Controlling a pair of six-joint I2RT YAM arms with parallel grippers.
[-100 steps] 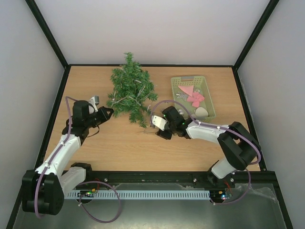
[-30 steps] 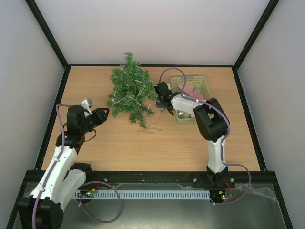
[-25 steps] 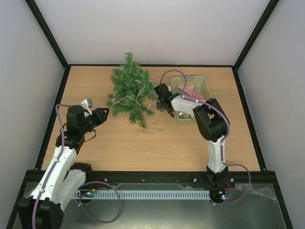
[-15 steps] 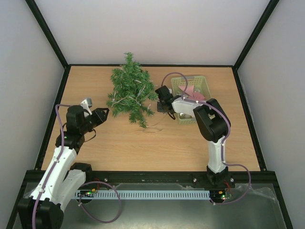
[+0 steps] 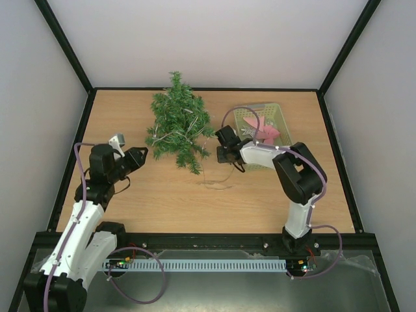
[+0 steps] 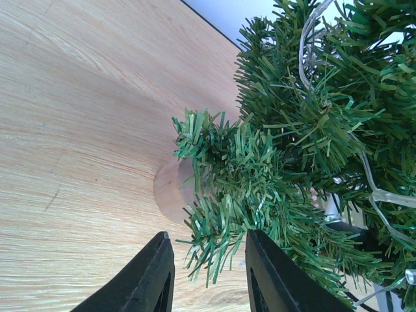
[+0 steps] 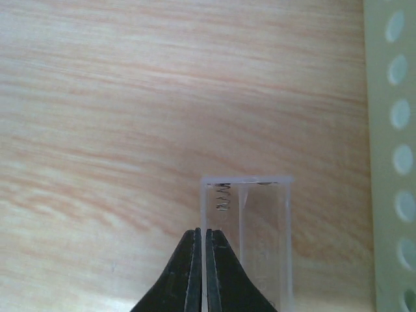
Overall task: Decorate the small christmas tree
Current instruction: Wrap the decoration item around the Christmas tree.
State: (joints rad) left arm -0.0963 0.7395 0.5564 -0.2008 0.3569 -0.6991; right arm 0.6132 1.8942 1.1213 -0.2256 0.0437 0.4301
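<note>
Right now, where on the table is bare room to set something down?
The near strip of table in front of the tree is bare, plus the far left corner. Crowded: between tree and basket, where the right tool and a loose wire sit.

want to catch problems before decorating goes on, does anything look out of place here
Yes: the light string's wire trails off the small christmas tree in a loose loop across the table. A clear battery box is held in the right gripper beside the green basket, apparently empty, with one spring showing.
</note>
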